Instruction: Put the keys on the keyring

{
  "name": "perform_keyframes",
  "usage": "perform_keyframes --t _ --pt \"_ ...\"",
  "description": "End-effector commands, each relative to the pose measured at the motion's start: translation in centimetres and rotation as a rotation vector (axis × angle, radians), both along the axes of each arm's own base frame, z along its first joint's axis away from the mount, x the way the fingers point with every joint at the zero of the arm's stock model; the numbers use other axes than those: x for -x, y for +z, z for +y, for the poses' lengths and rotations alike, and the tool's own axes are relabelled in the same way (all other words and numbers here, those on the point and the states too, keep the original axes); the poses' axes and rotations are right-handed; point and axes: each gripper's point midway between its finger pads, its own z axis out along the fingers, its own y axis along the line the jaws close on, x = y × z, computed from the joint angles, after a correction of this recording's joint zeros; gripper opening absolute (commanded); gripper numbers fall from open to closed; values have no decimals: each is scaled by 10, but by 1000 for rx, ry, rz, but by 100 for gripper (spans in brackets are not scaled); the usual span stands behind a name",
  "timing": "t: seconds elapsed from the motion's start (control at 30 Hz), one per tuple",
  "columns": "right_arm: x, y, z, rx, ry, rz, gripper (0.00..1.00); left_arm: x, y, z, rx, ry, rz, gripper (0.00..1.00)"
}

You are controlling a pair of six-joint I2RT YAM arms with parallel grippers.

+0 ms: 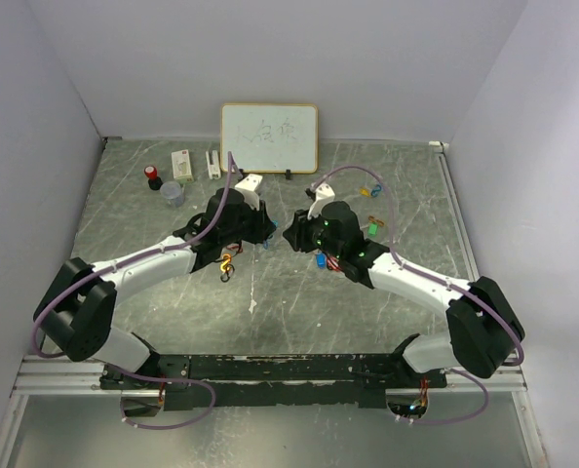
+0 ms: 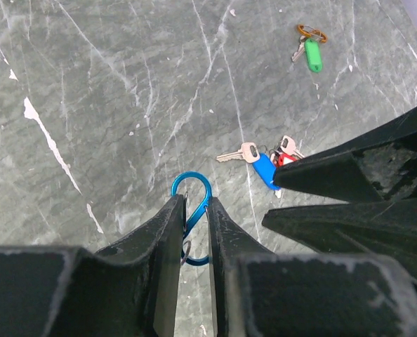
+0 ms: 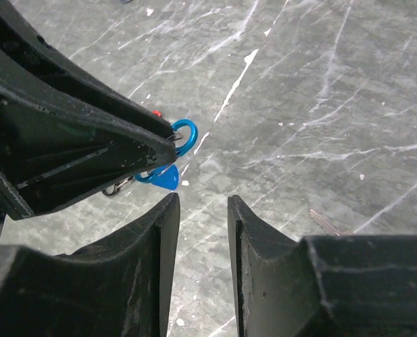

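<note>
Overlapping the keys (image 2: 265, 167), right tool (image 2: 271, 201) faces left tool's (image 2: 196, 202) blue carabiner (image 2: 191, 174).

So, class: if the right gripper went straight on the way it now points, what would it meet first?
Probably the blue carabiner clamped in the left gripper, just ahead and slightly off-centre from the open right gripper; depth is unclear.

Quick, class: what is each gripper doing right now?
Left gripper: closed on the blue clip.
Right gripper: open, empty.
</note>
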Motion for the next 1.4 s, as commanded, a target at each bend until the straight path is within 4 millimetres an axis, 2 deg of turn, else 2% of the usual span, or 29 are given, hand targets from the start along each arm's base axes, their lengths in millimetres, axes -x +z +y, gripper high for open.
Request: perform_keyframes --t 0.0,0.37,0.67,1.0,1.03,1.07,1.13,1.37 --pt "-13 11 -7 -41 -56 10 35 -8 17 -8 40 4 -41 29" --pt "-26 9 -35 -96 -149 45 36 -11 3 -12 35 -3 -25 31" --pt "-26 18 -60 -88 -247 14 35 -28 -2 -29 43 -20 -28 31" --pt "-20 45 -107 -91 -417 -60 35 -72 -8 -79 62 -88 -46 30" --pt "-18 47 -112 -92 -432 -67 35 -78 -1 -87 78 -100 -61 30" --pt "-17 49 -117 -92 -446 -73 35 -81 -6 -91 81 -109 -56 30" --pt "-14 53 -124 -96 -466 -87 35 -91 0 -105 111 -130 -80 30" --pt "-4 59 -132 -104 -468 -100 35 -108 4 -135 189 -195 -147 30"
